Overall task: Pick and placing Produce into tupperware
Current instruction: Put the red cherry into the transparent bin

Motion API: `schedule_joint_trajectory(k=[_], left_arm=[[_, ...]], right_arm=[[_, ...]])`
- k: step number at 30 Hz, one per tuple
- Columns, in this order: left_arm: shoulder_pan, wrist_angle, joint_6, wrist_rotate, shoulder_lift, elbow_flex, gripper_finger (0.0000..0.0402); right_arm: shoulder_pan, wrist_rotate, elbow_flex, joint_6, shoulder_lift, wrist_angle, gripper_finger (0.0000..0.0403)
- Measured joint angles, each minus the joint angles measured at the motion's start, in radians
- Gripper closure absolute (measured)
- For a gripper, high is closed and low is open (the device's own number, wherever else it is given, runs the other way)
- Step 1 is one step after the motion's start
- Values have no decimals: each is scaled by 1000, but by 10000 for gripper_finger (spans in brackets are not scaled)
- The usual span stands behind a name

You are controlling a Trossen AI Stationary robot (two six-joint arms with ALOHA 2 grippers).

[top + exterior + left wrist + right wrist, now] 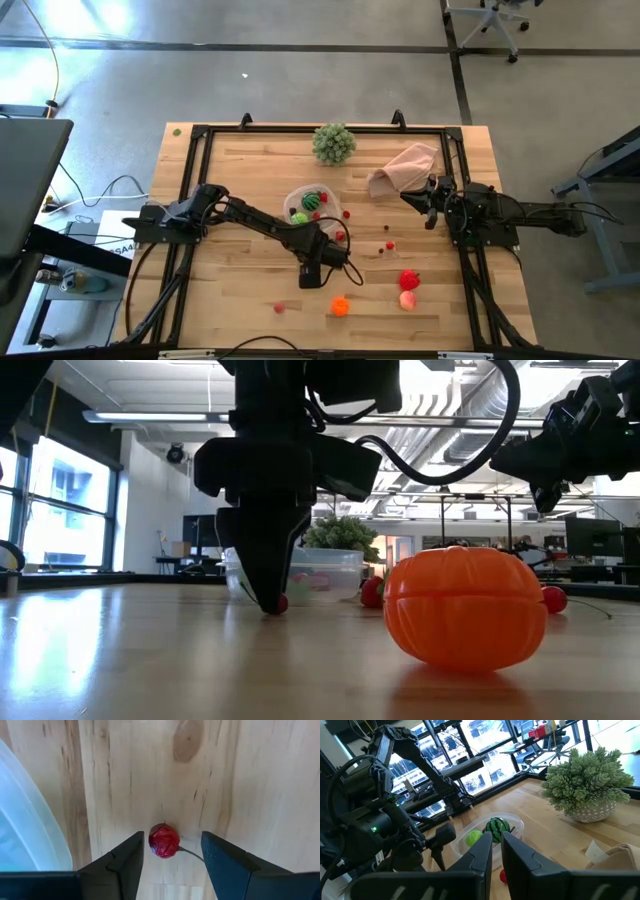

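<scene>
My left gripper (310,280) points straight down at the table, open. A tiny red berry (164,840) with a thin stem lies on the wood between its fingers (131,857), close to one of them with a narrow gap. In the low view the fingertips (270,598) reach the table beside the berry (283,603). The clear tupperware (292,200) stands just beyond it, with a light green and a striped dark green piece (496,826) inside. My right gripper (496,837) waits shut at the right, level, above the table.
An orange piece (341,306) lies near the front edge, a red piece (409,280) and a pink one (407,300) to its right. Loose berries (388,244) dot the middle. The leafy ball (333,143) and the cloth (405,168) sit at the back.
</scene>
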Motion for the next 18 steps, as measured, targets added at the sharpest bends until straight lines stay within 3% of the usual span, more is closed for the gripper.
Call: schedule_joint_trajectory(k=[18], left_arm=[[0, 0, -11, -12, 0, 0, 310]], right_arm=[[0, 0, 0, 0, 0, 0, 373]])
